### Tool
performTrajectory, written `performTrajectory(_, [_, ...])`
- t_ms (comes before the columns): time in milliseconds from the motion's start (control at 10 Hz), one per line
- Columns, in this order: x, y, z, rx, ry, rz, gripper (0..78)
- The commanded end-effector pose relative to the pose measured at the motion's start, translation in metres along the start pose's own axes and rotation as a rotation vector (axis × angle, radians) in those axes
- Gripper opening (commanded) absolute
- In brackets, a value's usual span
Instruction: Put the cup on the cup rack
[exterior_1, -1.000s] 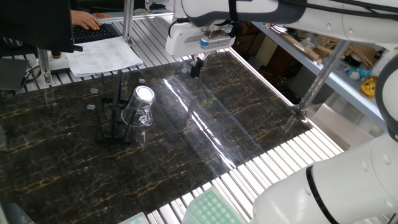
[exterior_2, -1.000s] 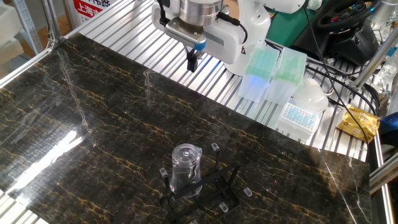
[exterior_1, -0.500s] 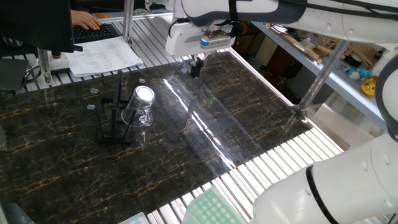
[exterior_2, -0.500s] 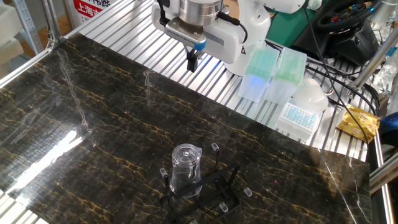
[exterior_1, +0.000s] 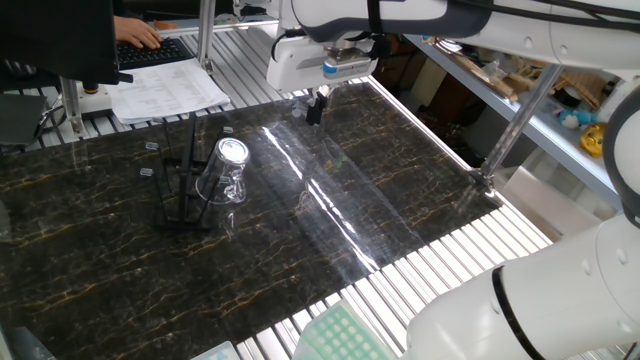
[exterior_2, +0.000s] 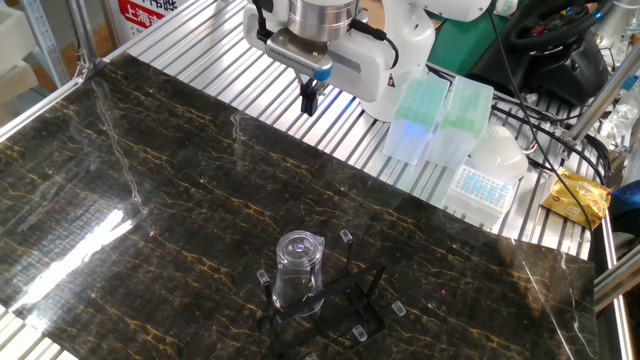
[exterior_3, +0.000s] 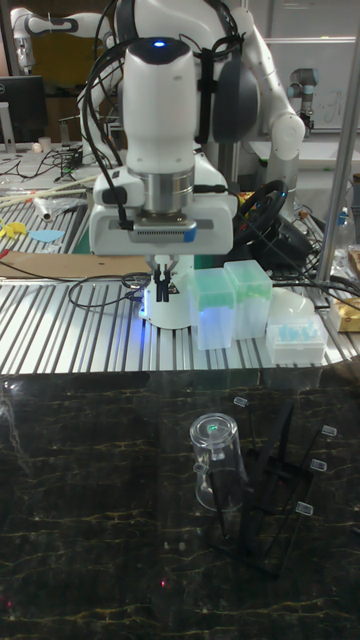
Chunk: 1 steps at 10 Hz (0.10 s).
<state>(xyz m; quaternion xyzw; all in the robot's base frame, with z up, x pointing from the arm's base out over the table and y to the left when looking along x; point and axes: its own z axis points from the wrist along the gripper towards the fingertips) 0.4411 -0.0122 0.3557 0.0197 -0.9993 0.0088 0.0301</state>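
Tall fixed view: clear cylindrical cup (exterior_3: 217, 458) on black wire cup rack (exterior_3: 278, 487).

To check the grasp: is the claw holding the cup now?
No, the claw hangs empty, far from the cup, which sits upside down on the cup rack.

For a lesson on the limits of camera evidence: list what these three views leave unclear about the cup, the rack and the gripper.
1. Which prong holds the cup: the clear glass blurs it in every view but the tall one.
2. The rack post's top: thin wire, lost against the dark table in the other fixed view.
3. The gripper opening: fingers overlap and look small in the other two views, but the tall view shows them shut.
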Motion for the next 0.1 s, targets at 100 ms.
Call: performTrajectory(100, [-0.0004,-0.0001,-0.0012,0.001,-0.005,0.000,1.1])
